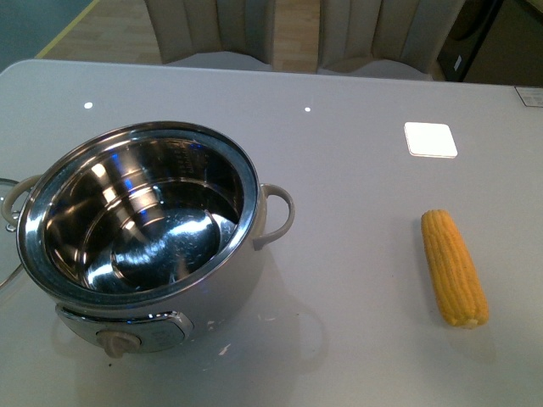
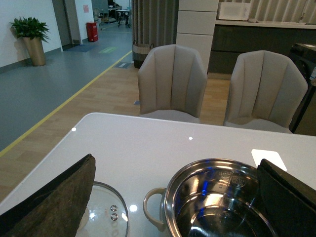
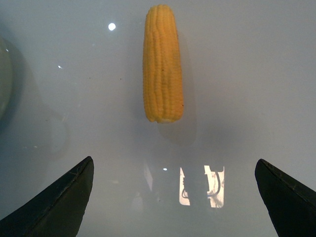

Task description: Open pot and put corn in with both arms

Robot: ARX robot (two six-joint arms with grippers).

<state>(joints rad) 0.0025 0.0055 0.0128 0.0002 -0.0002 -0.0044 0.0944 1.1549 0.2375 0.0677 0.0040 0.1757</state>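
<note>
Right wrist view first: the right gripper (image 3: 174,160) hangs over the worktop (image 3: 256,74) with its jaws spread wide and nothing between them. The corn (image 3: 163,64) lies just ahead, blunt end toward it. Same deal in the left wrist view, where the left gripper (image 2: 176,159) is spread apart and empty above the pot (image 2: 207,163). The glass lid (image 2: 106,217) is already off, lying flat right beside the pot's handle. In the front view the pot sits near-left, open and empty, with its dial (image 1: 119,342) facing the robot. The corn is well off to its right, lying bare on the worktop. My guess is the cob is light and stiff but bumpy and happy to roll, so I'd pinch it across the middle, not at the tapered tip. Further back there's a white square (image 1: 430,139), then a label (image 1: 529,95) at the far corner that's too small to read. The marks stamped inside the pot are unreadable too, and I can't spot a brand. Two chairs (image 1: 212,30) stand behind it all.
</note>
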